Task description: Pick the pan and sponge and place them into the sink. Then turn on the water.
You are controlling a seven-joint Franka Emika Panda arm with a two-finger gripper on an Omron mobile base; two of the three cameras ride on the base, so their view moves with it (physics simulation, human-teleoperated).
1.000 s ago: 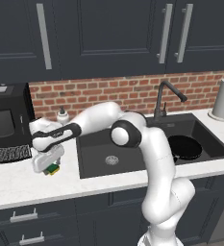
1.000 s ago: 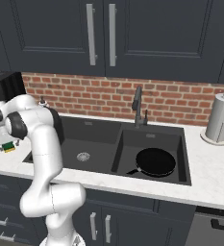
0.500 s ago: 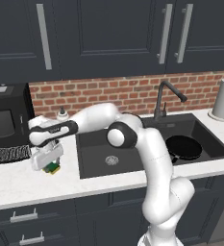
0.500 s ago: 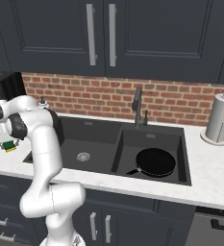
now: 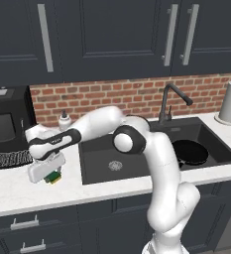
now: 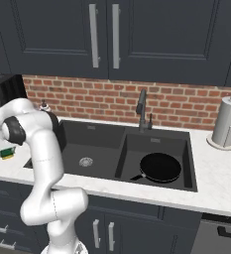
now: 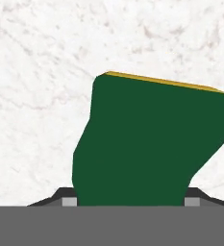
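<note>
We judge the sponge (image 7: 149,144) light, soft, squashy; best pinched across its short sides. Gripper (image 7: 130,199) straddles it at 6 o'clock; contact unclear.

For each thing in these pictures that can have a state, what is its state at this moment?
pan: lying in the smaller sink basin.
sponge: on the white counter, green side up, between the finger tips.
sink: larger basin holds nothing, no water seen.
faucet: no water running.
gripper: low over the sponge, jaws either side of it; a firm grip cannot be told.
upper cabinet doors: closed.
</note>
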